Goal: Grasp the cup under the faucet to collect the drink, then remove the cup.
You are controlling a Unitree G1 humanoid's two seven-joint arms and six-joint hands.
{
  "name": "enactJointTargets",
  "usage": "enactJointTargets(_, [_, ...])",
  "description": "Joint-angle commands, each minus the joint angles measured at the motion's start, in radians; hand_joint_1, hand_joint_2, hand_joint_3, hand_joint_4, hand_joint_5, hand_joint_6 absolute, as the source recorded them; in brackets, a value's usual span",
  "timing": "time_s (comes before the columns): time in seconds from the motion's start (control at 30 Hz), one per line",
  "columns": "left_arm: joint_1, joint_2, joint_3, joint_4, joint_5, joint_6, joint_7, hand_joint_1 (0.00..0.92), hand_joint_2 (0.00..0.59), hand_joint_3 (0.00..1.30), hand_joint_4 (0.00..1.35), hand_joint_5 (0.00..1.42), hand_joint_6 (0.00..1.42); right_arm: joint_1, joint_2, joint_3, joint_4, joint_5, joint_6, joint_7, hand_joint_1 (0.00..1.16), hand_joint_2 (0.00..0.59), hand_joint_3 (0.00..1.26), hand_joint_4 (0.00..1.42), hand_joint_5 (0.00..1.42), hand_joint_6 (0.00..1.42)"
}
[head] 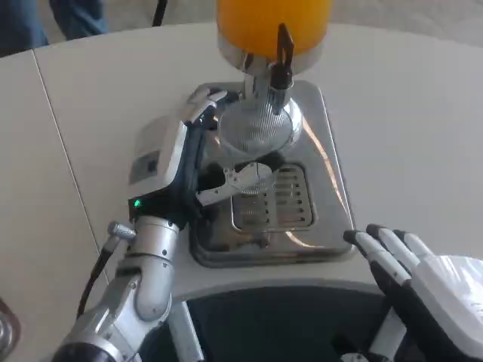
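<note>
**Left hand lets go of a clear cup under the juice faucet**

The left hand's fingers (226,177) have opened around a clear ribbed cup (255,128), letting go of it. The cup sits directly beneath the faucet (273,75), above the metal drip tray (324,181). The left hand (177,162) and its silver forearm (143,264) reach in from the near left of the faucet. Above the faucet is a dispenser tank (272,23) filled with orange drink. Near and to the right of the faucet, the right hand (426,283) hovers at the edge of the white worktop (407,105), its fingers straight, close together and holding nothing.
</note>
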Motion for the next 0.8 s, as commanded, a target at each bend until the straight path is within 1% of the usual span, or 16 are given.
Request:
enactJointTargets(0.03, [0.037,0.024,0.002,-0.036,-0.004,-0.037,-0.029,0.216,0.058,0.31,0.14,0.42,0.77,0.007,-0.016,-0.007,-0.01,0.007,0.02,-0.026,0.62,0.399,0.05,0.0,0.0,0.16])
enactJointTargets(0.17, [0.055,0.043,0.001,-0.062,-0.009,-0.06,-0.054,0.215,0.059,0.31,0.15,0.46,0.82,0.011,-0.027,-0.001,-0.009,0.01,0.029,-0.04,0.64,0.392,0.04,0.0,0.0,0.17])
enactJointTargets(0.3, [0.074,0.062,0.007,-0.096,-0.015,-0.083,-0.079,0.203,0.062,0.31,0.17,0.48,0.82,0.006,-0.036,0.001,-0.004,0.01,0.037,-0.048,0.64,0.396,0.04,0.0,0.0,0.18])
enactJointTargets(0.43, [0.092,0.076,0.016,-0.125,-0.022,-0.097,-0.104,0.202,0.062,0.31,0.18,0.51,0.86,0.002,-0.042,0.005,0.006,0.012,0.044,-0.055,0.63,0.397,0.04,0.0,0.0,0.18])
enactJointTargets(0.8, [0.16,0.127,0.061,-0.222,-0.035,-0.139,-0.169,0.19,0.071,0.31,0.19,0.54,0.89,-0.01,-0.052,0.03,0.032,0.009,0.057,-0.08,0.63,0.397,0.04,0.0,0.0,0.19])
